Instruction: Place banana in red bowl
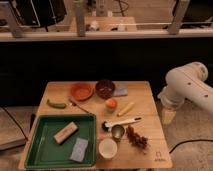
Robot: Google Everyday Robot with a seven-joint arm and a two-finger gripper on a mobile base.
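The banana (126, 108) is a slim pale-yellow stick lying on the wooden table (155, 150), right of centre and tilted. An orange-red bowl (81, 91) stands at the back of the table, with a dark maroon bowl (105, 88) just to its right; both look empty. The white arm comes in from the right. Its gripper (169, 116) hangs beyond the table's right edge, to the right of the banana and well apart from it, with nothing seen in it.
A round orange-and-green fruit (111, 104) sits left of the banana. A green pod (56, 104) lies at the left. A green tray (35, 150) holds a wooden block and a grey packet. A white tool (122, 121), metal cup (117, 131), white cup (107, 148) and reddish cluster (136, 138) stand in front.
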